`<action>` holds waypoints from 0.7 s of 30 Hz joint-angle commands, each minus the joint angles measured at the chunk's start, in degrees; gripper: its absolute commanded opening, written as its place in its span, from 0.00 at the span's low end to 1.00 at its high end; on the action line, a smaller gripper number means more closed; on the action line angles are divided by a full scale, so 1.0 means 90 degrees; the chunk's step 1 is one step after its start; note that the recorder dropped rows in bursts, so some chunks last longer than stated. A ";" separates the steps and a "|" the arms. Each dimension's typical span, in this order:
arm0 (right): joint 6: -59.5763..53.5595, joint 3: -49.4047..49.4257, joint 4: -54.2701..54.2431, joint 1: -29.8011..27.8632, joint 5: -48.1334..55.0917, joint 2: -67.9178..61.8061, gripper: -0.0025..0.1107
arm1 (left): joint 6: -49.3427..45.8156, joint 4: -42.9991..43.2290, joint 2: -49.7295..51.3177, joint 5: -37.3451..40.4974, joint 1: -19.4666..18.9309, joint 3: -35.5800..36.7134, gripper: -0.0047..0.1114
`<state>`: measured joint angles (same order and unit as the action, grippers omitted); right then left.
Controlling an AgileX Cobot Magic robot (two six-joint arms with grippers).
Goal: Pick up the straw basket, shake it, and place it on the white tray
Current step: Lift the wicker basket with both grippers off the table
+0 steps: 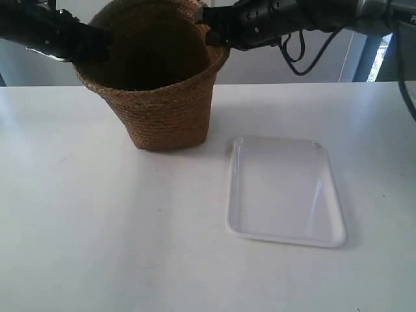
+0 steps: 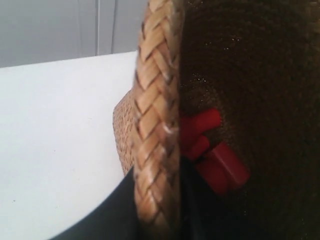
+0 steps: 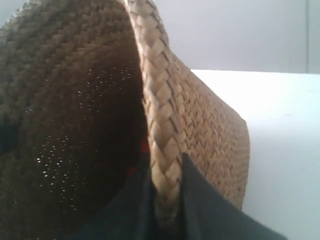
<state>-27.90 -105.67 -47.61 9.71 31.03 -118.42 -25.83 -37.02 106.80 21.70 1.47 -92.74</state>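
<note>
The straw basket [image 1: 162, 110] stands on the white table [image 1: 97, 227], its base looking flat on the surface, well back in my exterior view. From the white tray [image 1: 285, 192] it lies at about 11 o'clock; the tray lies flat nearer the camera, at about 5 o'clock from the basket, the two close but not touching.

In the exterior view, two black arms reach in over the top. The arm at the exterior view's left [image 1: 52, 32] meets the basket's rim at about 9 o'clock, and the arm at the exterior view's right [image 1: 273, 23] meets it at about 3 o'clock. A dark cable [image 1: 305, 55] loops below that second arm.

On the left wrist view I see the left gripper [image 2: 157, 205] closed down on the braided rim, one dark finger [image 2: 112, 215] on the outside wall and the other inside, with the braid pinched between them. Some red pieces [image 2: 215, 160] lie deep in the dark interior; I cannot tell what they are.

On the right wrist view the right gripper [image 3: 165, 205] is likewise clamped narrow on the rim, a dark finger [image 3: 205, 205] pressed against the outer weave and its partner against the inner side. The table shows pale past the basket's wall.
</note>
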 commanded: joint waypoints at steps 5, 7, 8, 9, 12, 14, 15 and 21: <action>-0.1724 0.2755 -0.0522 0.0012 -0.1320 0.2352 0.02 | -0.0813 -0.0293 -0.2099 -0.2084 0.1002 0.2379 0.04; -0.1758 0.3176 -0.0698 0.0093 -0.1467 0.2705 0.02 | -0.0813 -0.0466 -0.2347 -0.2411 0.1311 0.2692 0.04; -0.1804 0.3331 -0.0695 0.0135 -0.1578 0.2859 0.02 | -0.0813 -0.0466 -0.2464 -0.2737 0.1508 0.2875 0.04; -0.1913 0.3522 -0.0705 0.0223 -0.1728 0.3008 0.02 | -0.0813 -0.0448 -0.2562 -0.3017 0.1713 0.3065 0.04; -0.1946 0.4127 -0.0705 0.0504 -0.2348 0.3421 0.02 | -0.0833 -0.0382 -0.2805 -0.4027 0.2218 0.3607 0.04; -0.1974 0.4543 -0.0705 0.0697 -0.3061 0.3698 0.02 | -0.0833 -0.0340 -0.2955 -0.4665 0.2492 0.3984 0.04; -0.2027 0.4780 -0.0705 0.0800 -0.3448 0.3849 0.02 | -0.0833 -0.0340 -0.3010 -0.4878 0.2581 0.4124 0.04; -0.2021 0.5780 -0.0395 0.1365 -0.4794 0.4573 0.02 | -0.0780 -0.0149 -0.3424 -0.5330 0.2851 0.4801 0.04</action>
<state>-44.63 -56.25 -53.76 19.94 -5.96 -80.44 -30.72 -41.02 78.33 -24.06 25.96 -51.54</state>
